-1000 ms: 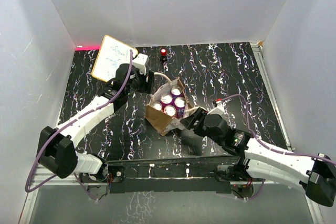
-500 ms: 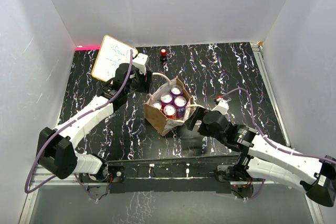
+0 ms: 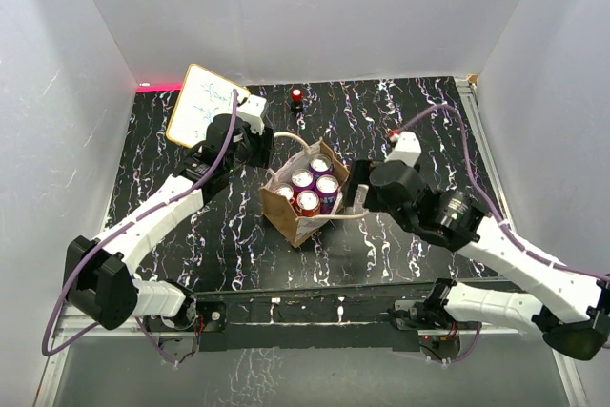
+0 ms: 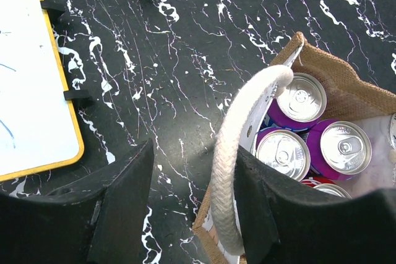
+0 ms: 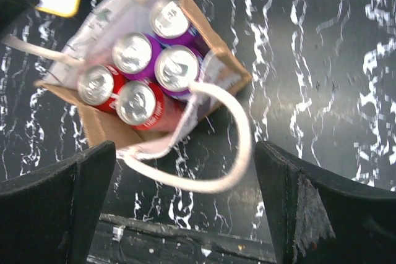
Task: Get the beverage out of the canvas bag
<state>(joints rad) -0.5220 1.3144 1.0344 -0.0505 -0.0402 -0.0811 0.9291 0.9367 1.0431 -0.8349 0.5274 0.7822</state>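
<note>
The tan canvas bag (image 3: 291, 218) stands upright mid-table with several purple and red beverage cans (image 3: 309, 200) in it, tops showing. My left gripper (image 3: 259, 147) is at the bag's far-left side, part shut. In the left wrist view (image 4: 195, 153) one cream handle (image 4: 226, 183) runs between the jaws, against the right finger (image 4: 272, 214). My right gripper (image 3: 359, 189) hovers at the bag's right side, open and empty. In the right wrist view (image 5: 184, 153) the other handle (image 5: 238, 153) loops loose below it, and the cans (image 5: 176, 67) lie ahead.
A yellow-framed whiteboard (image 3: 203, 105) lies at the back left, also seen in the left wrist view (image 4: 31, 78). A small red-topped black object (image 3: 296, 95) stands at the back centre. The table's front rail (image 3: 305, 307) runs just below the bag.
My right gripper has risen and moved back from the bag's near-right corner to its right side. The bag has stayed upright. The left arm has barely moved.
</note>
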